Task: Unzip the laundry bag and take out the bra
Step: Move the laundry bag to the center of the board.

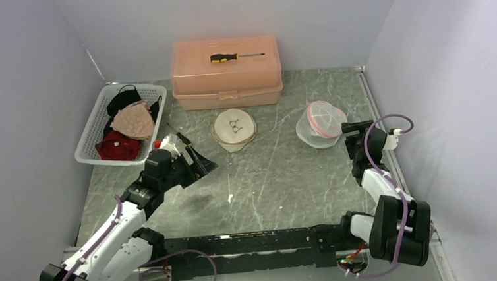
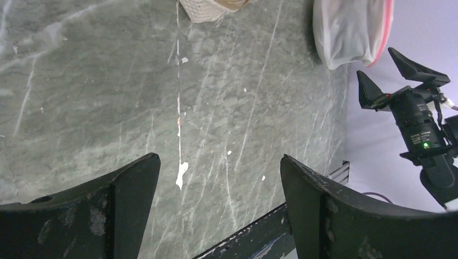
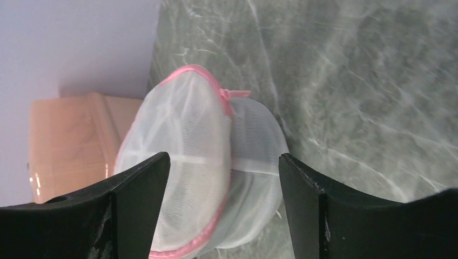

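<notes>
The laundry bag (image 1: 322, 123) is a white mesh dome with a pink zip edge, standing at the right of the table. In the right wrist view the laundry bag (image 3: 200, 162) fills the gap between my fingers, its pink zip pull on top. My right gripper (image 3: 224, 155) is open just short of it, at its right side (image 1: 349, 131). Its contents do not show, so the bra is hidden. My left gripper (image 2: 219, 157) is open over bare table, at the left (image 1: 198, 160). The left wrist view also shows the bag (image 2: 351, 29) and the right gripper (image 2: 375, 62).
A white basket (image 1: 90, 135) at the back left holds beige, black and red garments. A pink lidded box (image 1: 227, 76) with a screwdriver (image 1: 235, 57) on top stands at the back. A round beige item (image 1: 234, 128) lies in front of it. Walls close both sides.
</notes>
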Robot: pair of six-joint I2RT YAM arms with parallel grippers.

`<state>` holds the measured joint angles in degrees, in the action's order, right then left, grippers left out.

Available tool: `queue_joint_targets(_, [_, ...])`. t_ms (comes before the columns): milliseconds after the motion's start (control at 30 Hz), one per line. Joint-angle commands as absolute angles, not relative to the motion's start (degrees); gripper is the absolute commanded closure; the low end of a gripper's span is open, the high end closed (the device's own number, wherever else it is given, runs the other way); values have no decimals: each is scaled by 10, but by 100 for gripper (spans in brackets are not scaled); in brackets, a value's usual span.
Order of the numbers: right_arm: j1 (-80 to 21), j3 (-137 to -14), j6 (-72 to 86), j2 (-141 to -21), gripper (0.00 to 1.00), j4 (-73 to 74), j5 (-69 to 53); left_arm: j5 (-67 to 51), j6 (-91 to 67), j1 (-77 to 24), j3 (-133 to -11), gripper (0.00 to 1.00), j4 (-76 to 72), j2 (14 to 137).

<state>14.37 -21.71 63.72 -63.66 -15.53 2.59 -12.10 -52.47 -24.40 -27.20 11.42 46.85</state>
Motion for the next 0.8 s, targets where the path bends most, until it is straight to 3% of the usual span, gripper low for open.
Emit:
queue_joint_targets(0, [147,-211,640,-661,24,-281,2,-137,-525,-243,-276,13,81,456])
queue_joint_targets(300, [147,-235,628,-733,46,-292,-33,-130,-514,-244,-277,13,92,462])
queue_joint_targets(500, [147,-217,613,-717,71,-318,-42,-123,-518,-243,-270,13,103,458])
queue_joint_targets(667, [145,-212,593,-671,100,-305,-70,-115,-522,-243,-268,14,113,443])
queue_joint_targets(767, [128,-213,581,-607,100,-275,-72,-111,-521,-243,-278,14,122,442])
